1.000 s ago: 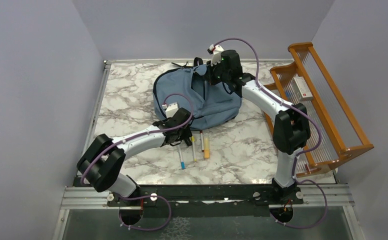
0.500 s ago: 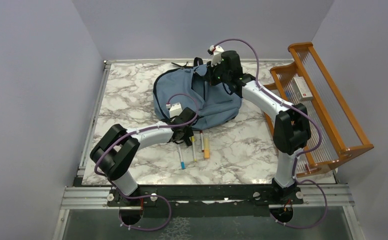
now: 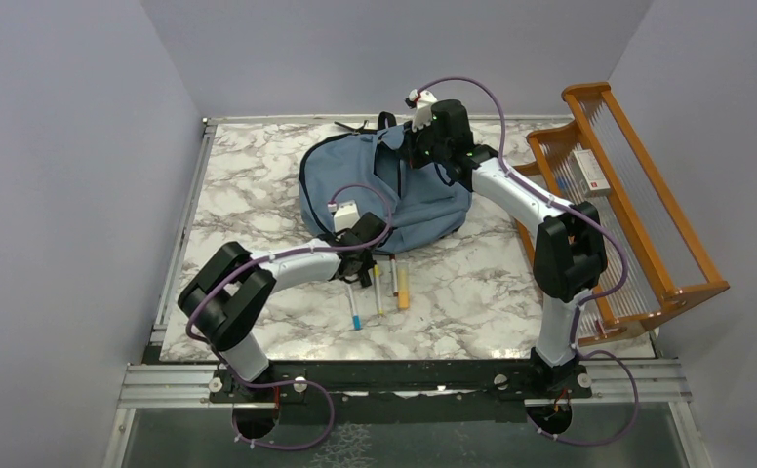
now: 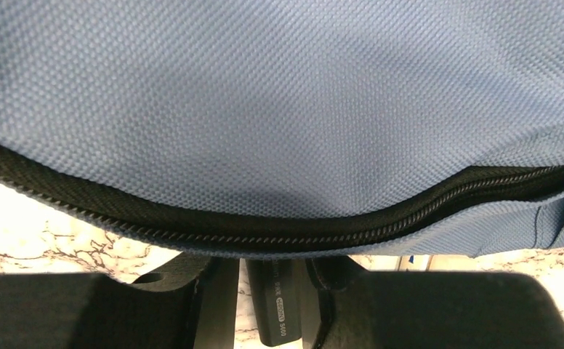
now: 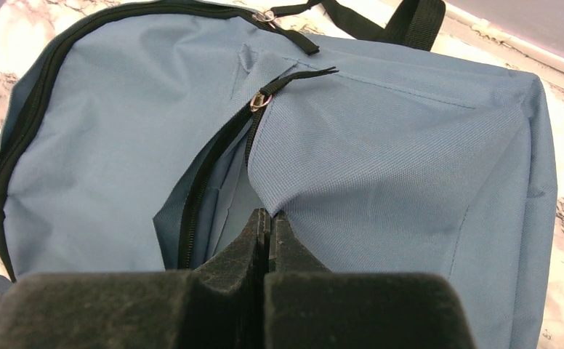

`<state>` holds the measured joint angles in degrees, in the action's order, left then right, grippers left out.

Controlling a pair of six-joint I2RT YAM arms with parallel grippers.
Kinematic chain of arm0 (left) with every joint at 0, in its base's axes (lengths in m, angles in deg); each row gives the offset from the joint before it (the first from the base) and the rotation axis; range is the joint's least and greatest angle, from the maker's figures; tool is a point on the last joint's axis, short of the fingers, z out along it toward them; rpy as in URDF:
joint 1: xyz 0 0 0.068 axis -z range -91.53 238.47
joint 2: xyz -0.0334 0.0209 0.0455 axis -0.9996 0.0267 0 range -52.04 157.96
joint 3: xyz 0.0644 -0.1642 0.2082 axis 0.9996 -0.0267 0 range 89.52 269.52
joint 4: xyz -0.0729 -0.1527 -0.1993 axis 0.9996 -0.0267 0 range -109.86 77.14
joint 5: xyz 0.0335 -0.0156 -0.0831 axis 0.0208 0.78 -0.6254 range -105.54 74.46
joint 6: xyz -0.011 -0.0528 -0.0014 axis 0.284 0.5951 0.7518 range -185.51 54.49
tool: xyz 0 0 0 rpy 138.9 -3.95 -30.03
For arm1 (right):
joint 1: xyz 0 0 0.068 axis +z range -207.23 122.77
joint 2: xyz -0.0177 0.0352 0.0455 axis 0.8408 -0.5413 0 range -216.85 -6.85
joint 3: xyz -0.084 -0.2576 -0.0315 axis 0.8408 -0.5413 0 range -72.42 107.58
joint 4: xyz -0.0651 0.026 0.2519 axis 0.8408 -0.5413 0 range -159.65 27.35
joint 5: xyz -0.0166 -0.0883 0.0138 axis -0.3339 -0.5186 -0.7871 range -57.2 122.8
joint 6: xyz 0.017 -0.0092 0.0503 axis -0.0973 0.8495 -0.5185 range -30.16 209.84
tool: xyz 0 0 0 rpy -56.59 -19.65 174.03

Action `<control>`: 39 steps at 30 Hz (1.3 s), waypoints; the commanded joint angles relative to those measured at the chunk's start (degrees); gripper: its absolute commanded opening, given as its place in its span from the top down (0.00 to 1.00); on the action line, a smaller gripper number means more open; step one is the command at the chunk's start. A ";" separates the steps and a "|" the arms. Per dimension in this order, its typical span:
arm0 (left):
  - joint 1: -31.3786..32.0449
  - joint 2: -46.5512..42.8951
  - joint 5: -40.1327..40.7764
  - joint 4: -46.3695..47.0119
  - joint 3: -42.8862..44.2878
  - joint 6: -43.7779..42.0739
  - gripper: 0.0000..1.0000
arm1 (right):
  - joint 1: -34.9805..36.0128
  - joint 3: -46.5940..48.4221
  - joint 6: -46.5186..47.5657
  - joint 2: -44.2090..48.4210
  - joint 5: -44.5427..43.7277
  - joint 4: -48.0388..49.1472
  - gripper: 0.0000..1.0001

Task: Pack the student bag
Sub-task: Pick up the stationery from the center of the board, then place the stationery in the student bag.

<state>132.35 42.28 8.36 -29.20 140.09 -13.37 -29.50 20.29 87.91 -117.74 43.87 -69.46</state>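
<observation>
Bag: soft dusty-blue fabric student bag (image 3: 350, 180) with black straps, lying flat toward far middle of white grey-veined marble surface (image 3: 248, 205).
Pocket: front zip (image 5: 192, 196) open, metal pull (image 5: 262, 97) at far end, paler lining visible in gap.
Right jaws: right gripper (image 5: 268, 218) over far right part of bag, clenched tight on fold of blue fabric at pocket edge, cloth tented up to tips.
Left jaws: left gripper (image 4: 276, 270) low at near edge of bag, just under main black zipper (image 4: 381, 222); dark pen barrel (image 4: 279, 320) with white print sitting between 2 fingers, right one against it, thin gap at left; clamped or not, cannot tell.
Pens: 4 lying side by side on surface just near of bag, among them blue-tipped pen (image 3: 355, 314) and stubby orange marker (image 3: 403, 291).
Rack: orange wooden rack (image 3: 648, 224) along right edge of surface, small white box with red mark (image 3: 589, 174) resting on it.
</observation>
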 commanded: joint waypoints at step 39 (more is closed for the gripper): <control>-15.57 -10.39 -33.32 1.66 18.44 -23.48 0.87 | -0.21 -4.09 -1.82 7.33 2.94 4.61 1.00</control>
<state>120.68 26.94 -20.01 -30.73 153.90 -34.55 -29.50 16.44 86.40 -114.20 43.63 -68.25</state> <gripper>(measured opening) 0.301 0.012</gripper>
